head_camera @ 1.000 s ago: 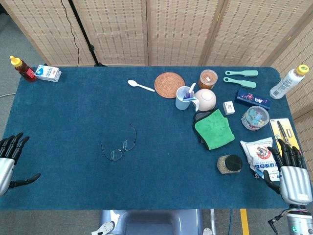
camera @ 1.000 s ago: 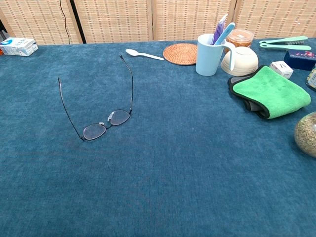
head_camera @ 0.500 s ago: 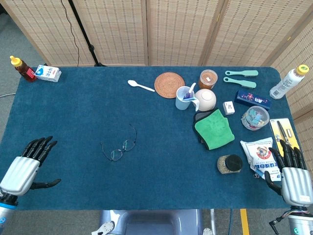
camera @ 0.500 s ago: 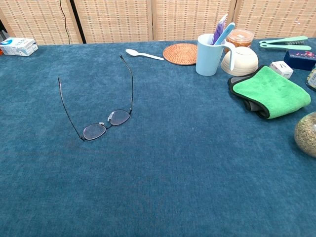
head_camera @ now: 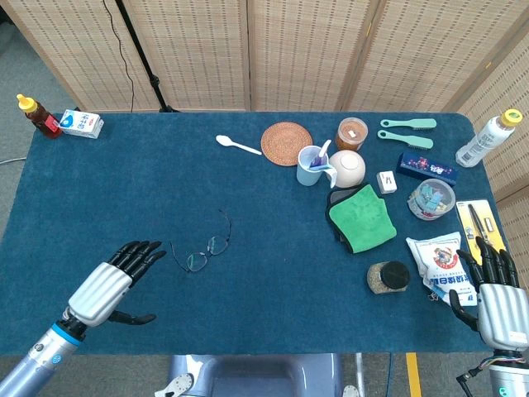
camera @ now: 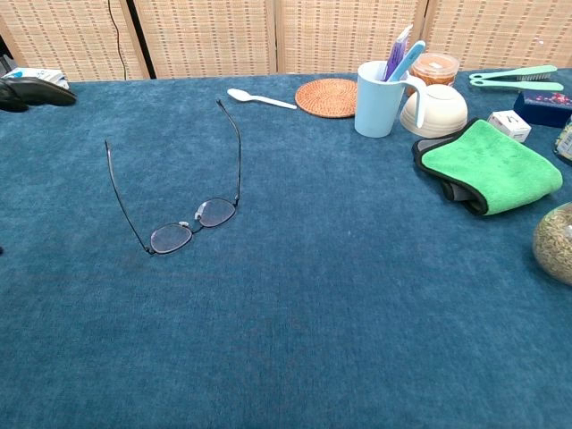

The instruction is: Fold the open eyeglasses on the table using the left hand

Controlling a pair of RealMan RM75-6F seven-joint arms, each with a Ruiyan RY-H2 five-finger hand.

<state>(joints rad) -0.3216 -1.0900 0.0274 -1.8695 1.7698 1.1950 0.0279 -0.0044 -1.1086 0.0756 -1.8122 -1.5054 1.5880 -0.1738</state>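
Left hand (head_camera: 110,284) hangs over the mat (head_camera: 124,190), fingers spread and empty, tips just left of the glasses (head_camera: 201,248), not touching. My head camera shows the whole hand; chest camera catches only dark fingertips (camera: 31,90) at the far left edge. Glasses lie left of the mat's centre, both temples open and pointing away from me, which the chest view makes plain. Right hand (head_camera: 496,291) sits at the near right corner, fingers straight and apart, holding nothing, beside a white bag (head_camera: 436,256); head view only. Green cloth (head_camera: 360,217) and blue cup (head_camera: 312,165) lie well right of the glasses.
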